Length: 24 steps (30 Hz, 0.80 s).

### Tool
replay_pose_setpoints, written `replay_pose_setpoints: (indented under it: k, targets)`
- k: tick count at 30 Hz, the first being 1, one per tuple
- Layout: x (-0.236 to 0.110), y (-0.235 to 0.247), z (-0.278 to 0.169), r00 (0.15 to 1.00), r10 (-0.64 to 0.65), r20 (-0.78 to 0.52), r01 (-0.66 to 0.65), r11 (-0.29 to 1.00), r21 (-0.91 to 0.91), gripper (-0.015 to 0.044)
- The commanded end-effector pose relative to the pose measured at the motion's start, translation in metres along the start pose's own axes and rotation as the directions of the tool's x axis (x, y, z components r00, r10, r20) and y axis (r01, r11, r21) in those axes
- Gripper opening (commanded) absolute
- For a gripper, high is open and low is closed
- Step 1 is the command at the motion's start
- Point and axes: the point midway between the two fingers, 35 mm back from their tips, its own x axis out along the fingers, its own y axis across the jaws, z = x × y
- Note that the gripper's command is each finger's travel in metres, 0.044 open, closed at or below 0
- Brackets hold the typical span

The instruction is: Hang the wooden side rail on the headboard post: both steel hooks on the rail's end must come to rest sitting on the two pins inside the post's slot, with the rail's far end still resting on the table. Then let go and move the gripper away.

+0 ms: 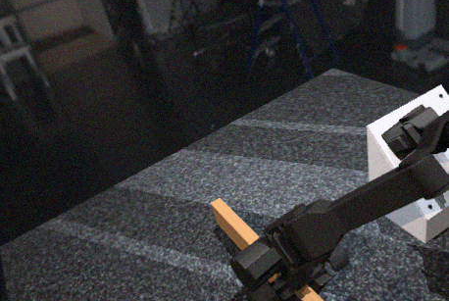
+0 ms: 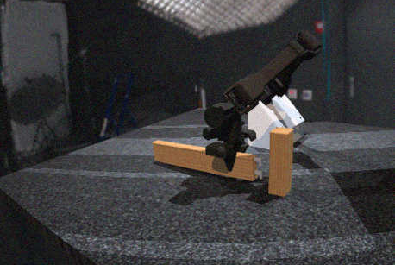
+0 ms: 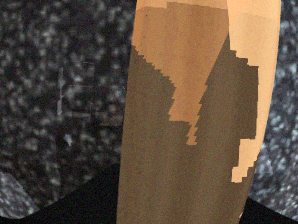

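Note:
The wooden side rail point(image 2: 190, 157) point(image 1: 234, 228) point(image 3: 193, 116) is a long tan board standing on its edge. My gripper point(image 2: 224, 158) point(image 1: 281, 277) is shut on it, about two thirds of the way toward its hooked end. Two small steel hooks point(image 2: 258, 167) stick out of that end, a short gap from the headboard post point(image 2: 280, 160), an upright tan block on the table. The hooked end looks slightly raised; the far end is low, near the table. The post's slot and pins are hidden in these views. The wrist view shows only the rail's top, partly in shadow.
A white block point(image 1: 392, 150) point(image 2: 263, 123) carrying the arm's base stands behind the post. The speckled grey table point(image 1: 245, 170) point(image 2: 129, 210) drops off at its left and near edges. Dark workshop clutter lies beyond the table.

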Motion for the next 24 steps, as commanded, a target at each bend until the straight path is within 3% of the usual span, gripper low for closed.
replay_pose_setpoints:
  k: [1,24]
  targets:
    - [-0.0032,0.0018,-0.0007,1.0,0.009,-0.002,-0.009,1.0,0.002,0.0]
    - [-0.0031,0.0038,-0.0034,1.0,0.009,-0.002,-0.009,1.0,0.002,0.0]
